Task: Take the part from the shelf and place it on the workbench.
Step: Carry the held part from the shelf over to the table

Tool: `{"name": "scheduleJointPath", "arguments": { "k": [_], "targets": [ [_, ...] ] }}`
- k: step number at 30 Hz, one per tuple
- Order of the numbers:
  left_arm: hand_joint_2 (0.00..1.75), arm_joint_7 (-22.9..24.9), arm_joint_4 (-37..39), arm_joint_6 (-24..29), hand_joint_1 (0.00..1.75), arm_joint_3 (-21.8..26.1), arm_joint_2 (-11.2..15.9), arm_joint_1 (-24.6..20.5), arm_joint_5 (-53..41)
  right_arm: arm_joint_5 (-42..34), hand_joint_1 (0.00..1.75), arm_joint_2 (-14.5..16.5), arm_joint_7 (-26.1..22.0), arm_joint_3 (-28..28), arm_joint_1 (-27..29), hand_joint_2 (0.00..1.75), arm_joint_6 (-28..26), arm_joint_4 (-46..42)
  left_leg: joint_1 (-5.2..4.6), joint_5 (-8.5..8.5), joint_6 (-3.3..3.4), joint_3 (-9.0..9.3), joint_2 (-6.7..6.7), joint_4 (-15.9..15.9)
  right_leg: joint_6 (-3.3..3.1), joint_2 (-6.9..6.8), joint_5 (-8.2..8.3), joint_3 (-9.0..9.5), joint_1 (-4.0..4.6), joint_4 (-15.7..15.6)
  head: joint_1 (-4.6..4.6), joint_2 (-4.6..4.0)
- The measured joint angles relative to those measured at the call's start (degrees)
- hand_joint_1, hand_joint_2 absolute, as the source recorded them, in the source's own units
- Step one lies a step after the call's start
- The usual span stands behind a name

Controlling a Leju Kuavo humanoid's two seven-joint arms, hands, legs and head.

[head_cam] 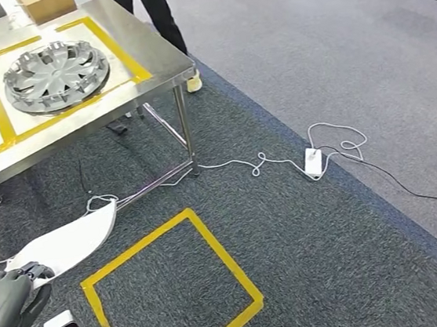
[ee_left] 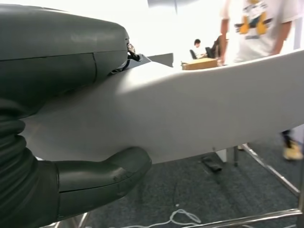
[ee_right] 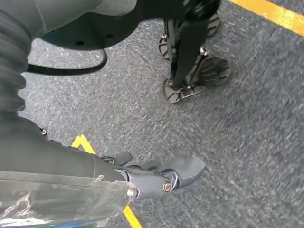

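My left hand [head_cam: 5, 302] grips the long white part [head_cam: 70, 239], thumb [ee_left: 104, 178] under it, low near the workbench [head_cam: 156, 60] front edge; my right hand [ee_right: 157, 178] hangs over carpet, fingers extended, holding nothing; a hubcap [head_cam: 56, 75] lies on the workbench.

A hubcap [head_cam: 56, 74] fills one taped square of the workbench [head_cam: 156, 56]; bare steel surrounds it.

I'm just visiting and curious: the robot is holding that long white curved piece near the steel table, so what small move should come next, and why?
Probably carry it closer to the table. The left hand grips the long white curved plastic part low over the dark carpet, short of the stainless-steel workbench. On the bench, a grey plastic wheel cover fills one yellow-taped square, so the part likely belongs beside it.
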Motion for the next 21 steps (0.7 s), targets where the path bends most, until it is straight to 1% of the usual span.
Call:
{"name": "scheduleJointPath", "arguments": {
  "k": [1, 2, 3, 4, 5, 6, 7, 8, 9, 10, 11, 12, 13, 14, 15, 16, 17, 18, 19, 20, 21],
  "targets": [
    [1.75, 0.0, 0.0, -0.1, 1.75, 0.0, 0.0, 0.1, 0.0, 0.0, 0.00, 0.0, 0.1, 0.1, 0.1, 1.75, 0.0, 0.0, 0.01, 0.00, 0.04, 0.00, -0.58, 0.0, 0.08, 0.24, -0.98, -1.69, -0.03, 3.2, 0.03, 0.00],
    [1.75, 0.0, 0.0, -0.2, 1.75, 0.0, 0.0, 0.2, 0.0, 0.0, 0.00, 0.0, 0.3, 0.2, 0.2, 1.75, -0.1, 0.0, 0.03, 0.00, 0.04, 0.02, -1.22, 0.0, 0.12, 0.34, -0.81, -2.51, -0.06, 4.5, 0.04, 0.00],
    [1.75, 0.1, 0.0, -0.4, 1.75, 0.0, 0.0, 0.3, 0.1, 0.0, 0.00, 0.0, 0.3, 0.2, 0.2, 1.75, -0.1, 0.0, 0.09, 0.00, -0.01, 0.08, -1.89, 0.0, 0.12, 0.44, 0.53, -2.18, -0.12, 3.3, 0.03, 0.00],
    [1.75, 0.1, 0.0, -0.8, 1.75, 0.0, 0.0, 0.3, 0.3, 0.0, 0.00, -0.1, 0.4, 0.3, 0.2, 1.75, -0.1, 0.0, 0.17, -0.03, -0.12, 0.18, -2.55, 0.0, 0.12, 0.77, 2.65, -0.79, -0.23, 0.1, 0.04, 0.00],
    [1.75, 0.3, 0.0, -1.2, 1.75, 0.0, 0.1, 0.3, 0.5, 0.0, 0.00, -0.1, 0.4, 0.3, 0.2, 1.75, -0.2, 0.0, 0.25, -0.07, -0.33, 0.24, -3.18, 0.1, 0.19, 1.84, 4.79, 1.10, -0.48, -4.2, 0.05, 0.00],
    [1.75, 0.4, 0.0, -1.6, 1.75, 0.1, 0.2, 0.4, 0.7, 0.0, 0.00, -0.1, 0.4, 0.3, 0.2, 1.75, -0.2, 0.0, 0.24, -0.14, -0.62, 0.17, -3.78, 0.2, 0.14, 3.12, 6.21, 2.91, -0.77, -8.0, 0.07, 0.00],
    [1.75, 0.5, 0.0, -1.9, 1.75, 0.1, 0.3, 0.4, 0.8, 0.0, 0.00, -0.1, 0.4, 0.4, 0.1, 1.75, -0.2, 0.0, 0.23, -0.13, -0.97, 0.01, -4.36, 0.3, 0.00, 4.13, 6.99, 4.14, -0.97, -10.6, 0.06, 0.00],
    [1.75, 0.6, 0.0, -2.1, 1.75, 0.2, 0.5, 0.4, 0.9, 0.0, 0.00, -0.1, 0.4, 0.4, 0.1, 1.75, -0.3, 0.0, 0.23, -0.03, -1.34, -0.21, -4.92, 0.4, -0.25, 4.80, 7.12, 4.71, -1.07, -11.8, 0.08, 0.00],
    [1.75, 0.6, 0.0, -2.1, 1.75, 0.3, 0.6, 0.5, 0.9, 0.0, 0.00, -0.1, 0.5, 0.4, 0.1, 1.75, -0.3, 0.0, 0.26, 0.13, -1.71, -0.43, -5.51, 0.4, -0.68, 4.57, 7.01, 4.84, -0.99, -12.0, 0.08, 0.00],
    [1.75, 0.6, 0.0, -2.2, 1.75, 0.3, 0.7, 0.6, 1.0, 0.0, 0.00, -0.1, 0.5, 0.4, 0.1, 1.75, -0.4, 0.0, 0.37, 0.27, -2.03, -0.57, -5.84, 0.2, -1.14, 3.93, 7.13, 4.79, -0.94, -12.1, 0.09, 0.00],
    [1.75, 0.6, 0.0, -2.2, 1.75, 0.4, 0.8, 0.7, 1.0, 0.0, 0.00, -0.1, 0.5, 0.4, 0.0, 1.75, -0.5, 0.0, 0.38, 0.11, -2.31, -0.75, -5.32, 0.4, -1.58, 3.36, 7.22, 4.83, -0.92, -12.2, 0.06, 0.00],
    [1.75, 0.6, 0.0, -2.2, 1.75, 0.4, 0.8, 0.7, 1.0, 0.0, 0.00, -0.1, 0.5, 0.5, 0.0, 1.75, -0.6, 0.0, 0.36, -0.69, -2.57, -1.30, -4.19, 1.5, -2.00, 2.74, 7.29, 4.89, -0.93, -12.3, -0.11, 0.00],
    [1.75, 0.6, 0.0, -2.3, 1.75, 0.4, 0.9, 0.7, 1.0, 0.0, 0.00, -0.1, 0.5, 0.5, 0.0, 1.75, -0.6, 0.0, 0.33, -2.13, -2.78, -2.40, -2.73, 3.8, -2.34, 2.10, 7.33, 4.94, -0.93, -12.4, -0.27, 0.00],
    [1.75, 0.6, 0.0, -2.3, 1.75, 0.4, 0.9, 0.6, 1.0, 0.0, 0.00, -0.2, 0.5, 0.5, 0.0, 1.75, -0.7, 0.0, 0.29, -4.03, -2.98, -4.07, -1.33, 7.3, -2.55, 1.47, 7.29, 4.95, -0.82, -12.5, -0.45, 0.00],
    [1.75, 0.6, 0.0, -2.3, 1.75, 0.4, 0.9, 0.6, 1.0, 0.0, 0.00, -0.2, 0.5, 0.5, 0.1, 1.75, -0.7, 0.0, 0.32, -5.97, -3.13, -6.09, -0.64, 11.4, -2.68, 0.79, 7.24, 4.91, -0.71, -12.5, -0.56, 0.00],
    [1.75, 0.6, 0.0, -2.3, 1.75, 0.4, 0.9, 0.7, 1.1, 0.0, 0.00, -0.2, 0.5, 0.5, 0.2, 1.75, -0.7, 0.0, 0.35, -7.23, -3.21, -7.80, -0.42, 14.9, -2.74, 0.10, 7.20, 4.88, -0.63, -12.5, -0.57, 0.00],
    [1.75, 0.6, 0.0, -2.3, 1.75, 0.4, 0.9, 0.7, 1.1, 0.0, 0.00, -0.2, 0.5, 0.5, 0.2, 1.75, -0.7, 0.0, 0.36, -7.47, -3.23, -8.75, -0.38, 16.8, -2.77, -0.57, 7.16, 4.87, -0.57, -12.5, -0.57, 0.00],
    [1.75, 0.6, 0.0, -2.3, 1.75, 0.4, 0.9, 0.7, 1.1, 0.0, 0.00, -0.2, 0.5, 0.6, 0.2, 1.75, -0.7, 0.0, 0.35, -6.64, -3.18, -8.63, -0.33, 16.6, -2.77, -1.21, 7.12, 4.91, -0.53, -12.4, -0.57, 0.00],
    [1.75, 0.6, 0.0, -2.3, 1.75, 0.4, 0.9, 0.8, 1.2, 0.0, 0.00, -0.2, 0.5, 0.6, 0.1, 1.75, -0.7, 0.0, 0.34, -4.92, -3.08, -7.35, -0.11, 14.1, -2.72, -1.82, 7.06, 5.00, -0.51, -12.4, -0.57, 0.00],
    [1.75, 0.6, 0.0, -2.3, 1.75, 0.4, 0.9, 0.8, 1.3, 0.0, 0.00, -0.2, 0.5, 0.6, 0.1, 1.75, -0.7, 0.0, 0.28, -2.87, -2.90, -5.19, 0.71, 10.2, -2.59, -2.37, 6.98, 5.16, -0.47, -12.4, -0.57, 0.00],
    [1.75, 0.6, 0.0, -2.4, 1.75, 0.4, 0.9, 0.7, 1.5, 0.0, 0.00, -0.2, 0.5, 0.6, 0.0, 1.75, -0.7, 0.0, 0.06, -1.45, -2.68, -3.01, 2.02, 6.1, -2.37, -2.88, 6.82, 5.33, -0.31, -12.4, -0.61, 0.00]
  ]
}}
